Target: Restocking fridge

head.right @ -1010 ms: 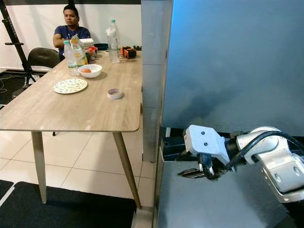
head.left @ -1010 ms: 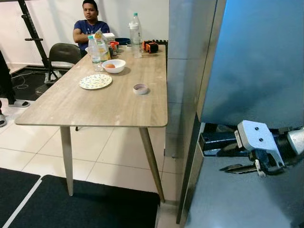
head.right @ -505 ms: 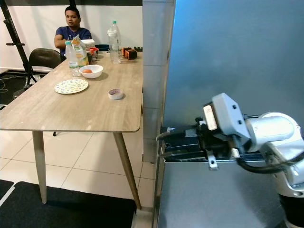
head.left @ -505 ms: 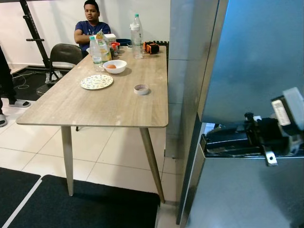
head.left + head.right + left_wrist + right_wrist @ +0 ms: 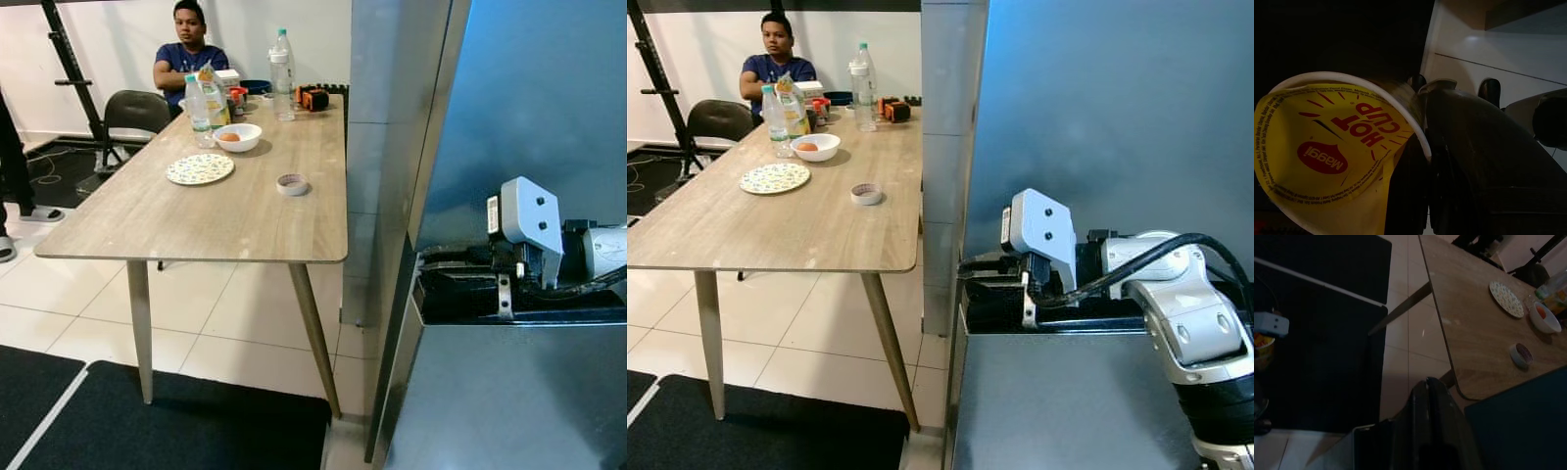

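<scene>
Fridge (image 5: 1097, 108): grey-blue, close on the robot's right; the upper door and the lower door (image 5: 1068, 401) are parted by a dark handle gap (image 5: 999, 308).
Right gripper (image 5: 972, 265): at the fridge's left edge, level with the handle gap, its black fingers reaching leftward from the white wrist block (image 5: 1043, 235). In the right wrist view the two fingers (image 5: 1426, 401) lie pressed together with nothing between them — closed and empty.
Left gripper (image 5: 1422, 147): in the dark left wrist view, its fingers are clamped on the rim of a cup.
Cup (image 5: 1337, 152): a yellow-lidded Maggi "Hot Cup" noodle cup, tilted, held at its edge by the left gripper. The right wrist view catches it low beside the robot, over the dark mat (image 5: 1317, 333).
Table (image 5: 235, 211): light wood, slanted legs, standing left of the fridge on pale floor tiles (image 5: 235, 323).
On the table: a patterned plate (image 5: 198, 168); a white bowl (image 5: 235, 136) with something orange in it, just beyond the plate; a roll of tape (image 5: 291, 183), apart from both, nearer the fridge side; a small bottle (image 5: 195, 110) and a carton (image 5: 211, 94) behind the bowl; a tall clear bottle (image 5: 281, 61) and an orange-black object (image 5: 312, 97) at the far end.
Person (image 5: 186, 54): in a blue shirt, seated at the table's far end, arms folded.
Chair (image 5: 132, 116): dark, beside the person — at the far left corner.
</scene>
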`<state>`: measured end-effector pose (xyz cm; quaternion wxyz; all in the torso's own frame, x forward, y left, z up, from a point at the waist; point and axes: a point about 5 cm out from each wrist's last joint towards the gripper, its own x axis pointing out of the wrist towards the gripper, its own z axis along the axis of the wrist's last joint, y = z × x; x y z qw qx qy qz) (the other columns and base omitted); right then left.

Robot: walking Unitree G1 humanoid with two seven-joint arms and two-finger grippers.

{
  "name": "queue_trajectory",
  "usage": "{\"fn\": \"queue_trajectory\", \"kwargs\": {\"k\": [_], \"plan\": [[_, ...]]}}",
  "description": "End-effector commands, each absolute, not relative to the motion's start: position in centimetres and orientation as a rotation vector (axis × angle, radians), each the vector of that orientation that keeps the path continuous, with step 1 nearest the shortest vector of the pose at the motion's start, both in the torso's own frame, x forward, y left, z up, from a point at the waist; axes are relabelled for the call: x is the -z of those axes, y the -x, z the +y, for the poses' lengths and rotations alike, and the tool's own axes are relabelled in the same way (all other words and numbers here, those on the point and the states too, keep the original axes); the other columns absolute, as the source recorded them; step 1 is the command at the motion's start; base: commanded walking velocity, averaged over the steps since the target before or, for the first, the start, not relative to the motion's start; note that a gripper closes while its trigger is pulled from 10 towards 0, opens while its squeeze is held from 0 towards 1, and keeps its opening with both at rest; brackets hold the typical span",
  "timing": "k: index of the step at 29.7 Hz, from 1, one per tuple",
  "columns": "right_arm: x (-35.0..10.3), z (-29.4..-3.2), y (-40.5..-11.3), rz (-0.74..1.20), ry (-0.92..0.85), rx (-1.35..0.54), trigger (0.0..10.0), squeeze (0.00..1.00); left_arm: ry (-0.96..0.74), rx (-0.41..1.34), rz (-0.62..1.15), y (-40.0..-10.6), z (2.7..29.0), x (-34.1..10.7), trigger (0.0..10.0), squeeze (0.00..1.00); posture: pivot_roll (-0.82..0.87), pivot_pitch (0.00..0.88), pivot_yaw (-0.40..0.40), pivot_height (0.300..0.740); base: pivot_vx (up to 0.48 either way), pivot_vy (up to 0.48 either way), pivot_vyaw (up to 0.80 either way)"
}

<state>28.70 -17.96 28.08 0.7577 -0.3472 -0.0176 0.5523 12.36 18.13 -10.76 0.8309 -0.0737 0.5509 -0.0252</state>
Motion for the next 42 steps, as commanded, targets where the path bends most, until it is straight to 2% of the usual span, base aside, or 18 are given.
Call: {"fn": "queue_trajectory", "kwargs": {"k": [1,6,7,8,19,33,42], "plan": [[-27.6,-17.9,-29.0,-0.012,0.795,-1.193,0.0,0.0,0.172,0.052,1.23,-10.7,17.9,11.3,10.0,0.0,-0.11,0.0,0.002,0.74,0.0,0.0,0.0],[-27.1,-17.9,-29.3,0.011,0.823,-1.181,0.0,0.0,0.171,0.043,1.231,-10.6,18.5,11.2,10.0,0.0,-0.11,0.0,-0.003,0.74,0.0,0.0,0.0],[-27.0,-18.0,-29.5,0.023,0.843,-1.161,7.1,0.0,0.168,0.041,1.231,-10.6,18.7,11.2,10.0,0.0,-0.11,0.0,-0.003,0.74,0.0,0.0,0.0],[-27.0,-18.0,-29.6,0.025,0.849,-1.15,10.0,0.0,0.167,0.041,1.231,-10.5,18.8,11.2,10.0,0.0,-0.11,0.0,-0.003,0.74,0.0,0.0,0.0],[-26.8,-18.6,-30.5,0.076,0.947,-1.07,10.0,0.0,0.172,0.042,1.234,-10.5,18.3,11.3,10.0,0.0,-0.11,0.0,-0.003,0.74,0.0,0.0,0.0],[-27.6,-18.4,-31.6,0.024,0.93,-0.986,10.0,0.0,0.174,0.044,1.229,-10.7,18.2,11.2,10.0,0.0,-0.11,0.0,-0.003,0.74,0.0,0.0,0.0],[-27.0,-18.7,-32.1,0.056,0.992,-0.948,10.0,0.0,0.174,0.043,1.227,-10.9,18.2,11.2,10.0,0.0,-0.11,0.0,-0.003,0.74,0.0,0.0,0.0]]}}
